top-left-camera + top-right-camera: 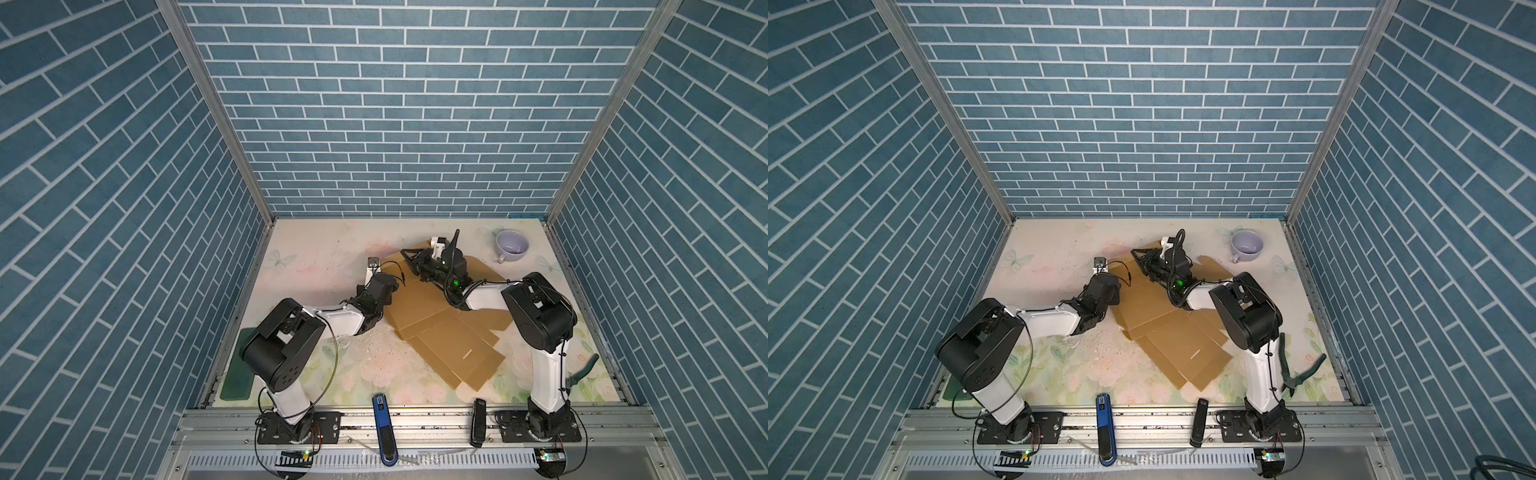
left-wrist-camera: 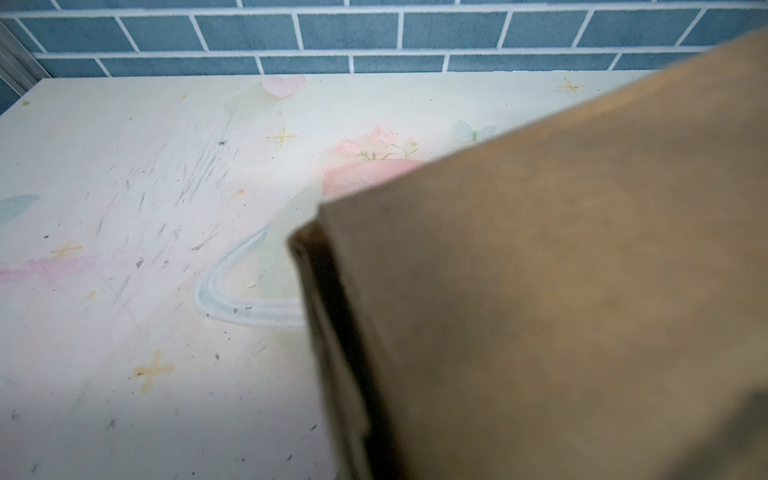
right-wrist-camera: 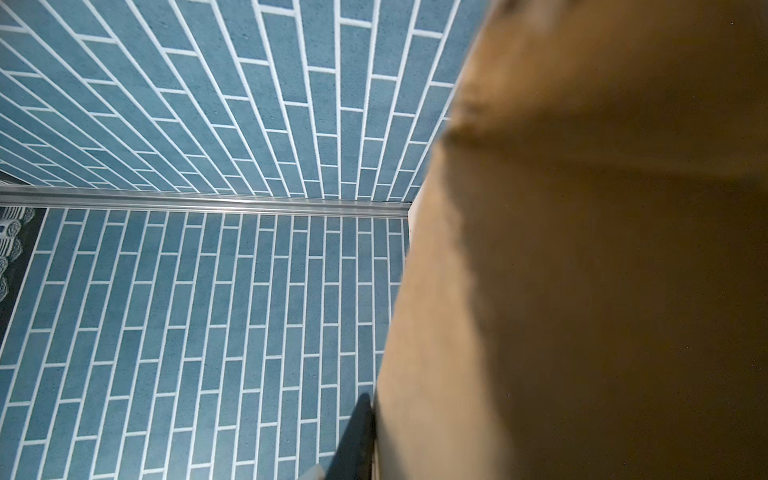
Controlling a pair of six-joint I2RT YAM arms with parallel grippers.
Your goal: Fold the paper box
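— Left wrist view: what fills it?
— Brown cardboard of the paper box (image 2: 540, 270), blurred and very close. One panel is tilted up over the flowered table (image 2: 124, 249). No fingers show there.
— So what about the left gripper (image 1: 384, 282)?
— Its jaws are together. In both top views it sits at the box's left edge. It seems to be pinching that edge, though cardboard hides the tips, so I hold that loosely.
— And the right gripper (image 1: 411, 257)?
— It is at the box's far end, above the sheet. The right wrist view shows one dark finger (image 3: 357, 436) touching the cardboard's edge, with its partner hidden behind the sheet. Whether that pair is clamped or slack I cannot tell.
— Where does the box lie overall?
— Mostly flat and unfolded on the table, from the middle toward the right, between the two arms. Its near flaps reach toward the front rail.
— Is anything near it?
— A lilac cup (image 1: 512, 245) stands in the far right corner, apart from the box. Green-handled pliers (image 1: 1292, 380) lie by the right arm's base.
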